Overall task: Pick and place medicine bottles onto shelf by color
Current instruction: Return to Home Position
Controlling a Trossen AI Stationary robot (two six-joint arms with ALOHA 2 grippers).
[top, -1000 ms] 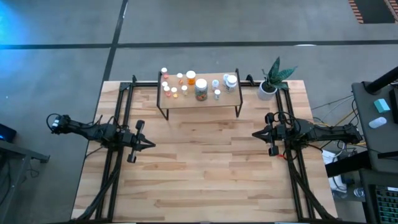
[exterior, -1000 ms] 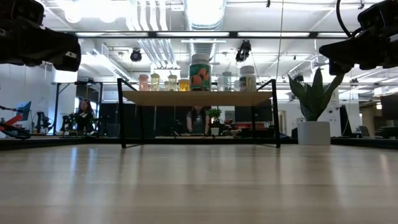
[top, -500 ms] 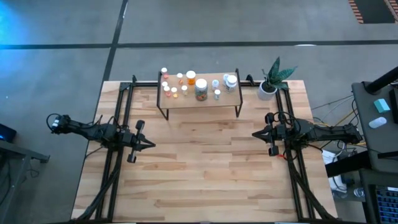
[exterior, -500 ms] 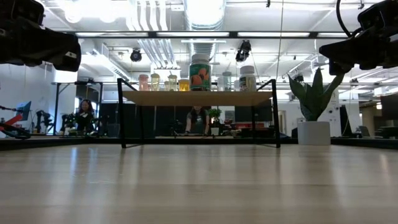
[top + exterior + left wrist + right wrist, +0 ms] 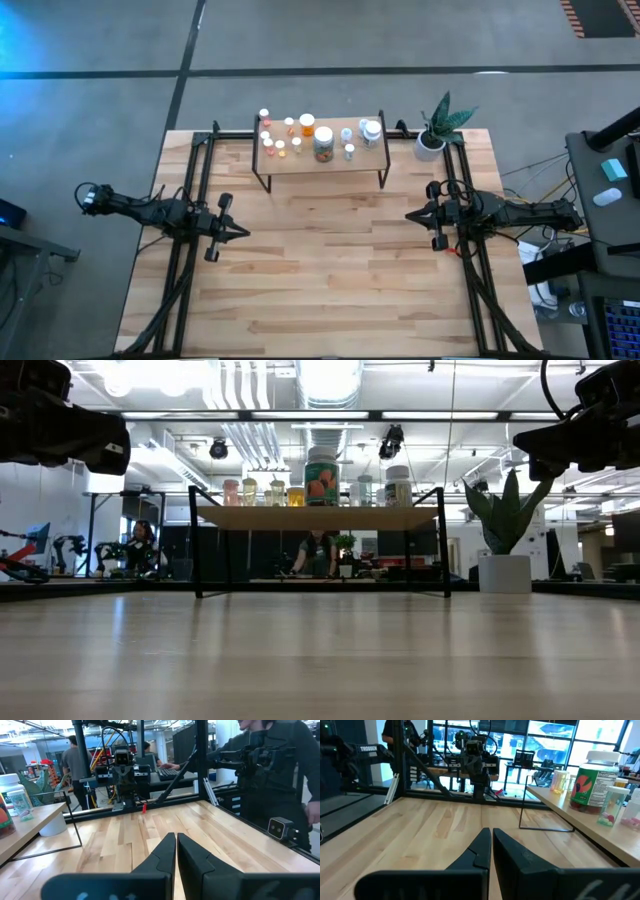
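Medicine bottles [image 5: 307, 125]: all units in view stand upright on the shelf, none on the bare table.

1. Table [image 5: 320, 290]. Light wood planks. It carries the shelf, a plant and both of my arm mounts.
2. Shelf [image 5: 300, 164]. It stands at the middle of the table's far edge, on thin black legs, with its long side parallel to that edge.
3. My left gripper [image 5: 243, 232]. It is positioned near the table's left edge, pointing toward the centre, above the surface. The left wrist view shows my fingers [image 5: 165, 851] pressed together with nothing between them.
4. My right gripper [image 5: 410, 216]. It is positioned near the table's right edge, facing the left one, well apart from it. Its fingers [image 5: 481, 845] are likewise closed and empty.
5. Potted plant [image 5: 430, 145]. White pot, at the table's far right corner, just beside the shelf.
6. Largest bottle [image 5: 323, 145]. Fruit-printed label, at mid-shelf.
7. White-capped bottle [image 5: 371, 132]. It stands toward the shelf's right end, among smaller pale vials.
8. Small orange and red vials [image 5: 268, 140]. They are grouped toward the shelf's left end.
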